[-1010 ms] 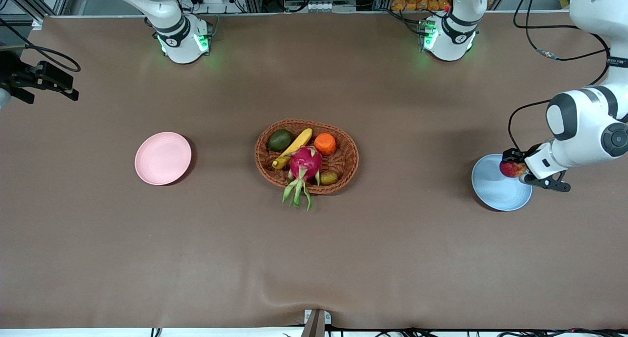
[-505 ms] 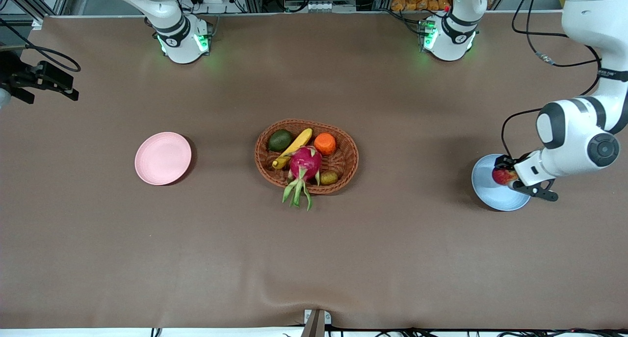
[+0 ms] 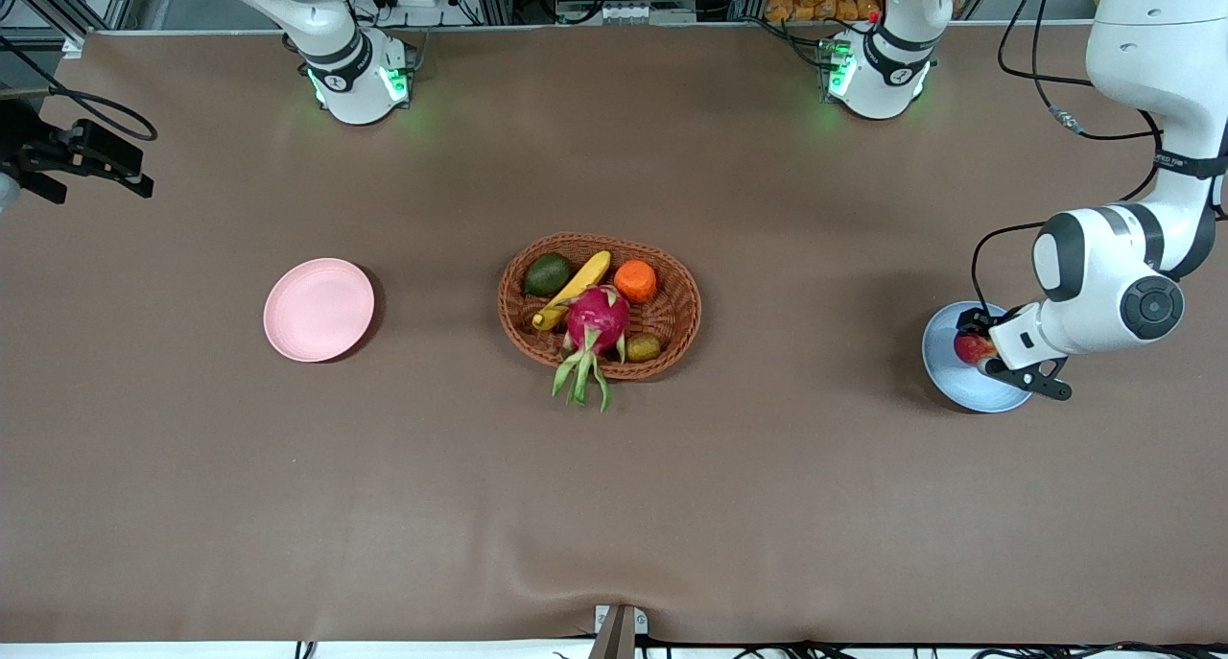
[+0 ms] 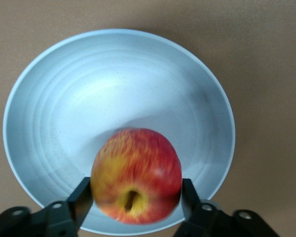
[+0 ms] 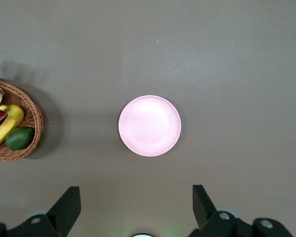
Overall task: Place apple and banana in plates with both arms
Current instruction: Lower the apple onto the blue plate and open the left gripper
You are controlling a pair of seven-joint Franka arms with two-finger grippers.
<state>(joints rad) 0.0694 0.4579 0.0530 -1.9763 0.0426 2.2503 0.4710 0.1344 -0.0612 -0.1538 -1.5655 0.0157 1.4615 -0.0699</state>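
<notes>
Apple [image 4: 136,175] sits clamped between your left gripper's [image 4: 136,197] two fingers [image 4: 81,196], one pad on each side of it, stem end facing the wrist camera. You can see the gripper [image 3: 971,338] holds it over the light blue plate [image 3: 940,371], which lies toward the left arm's end of the table. In the left wrist view the blue plate [image 4: 64,98] fills most of the frame under the fruit; whether the apple [image 3: 973,348] touches the plate surface, you cannot tell.

Your right gripper [image 5: 136,207] hangs high over the pink plate [image 5: 149,126] with its fingers [image 5: 66,207] spread wide and nothing between them. That arm waits. The pink plate [image 3: 318,309] lies toward the right arm's end of the table, well apart from the basket.

Banana [image 3: 574,289] lies in the wicker basket [image 3: 679,306] at mid-table, slanted between the green avocado [image 3: 548,273] and the orange fruit [image 3: 635,281], its lower end beside the magenta dragon fruit [image 3: 596,320]. A small brownish-green fruit [image 3: 643,347] sits in the basket just beside the dragon fruit, on the side nearer the front camera.
</notes>
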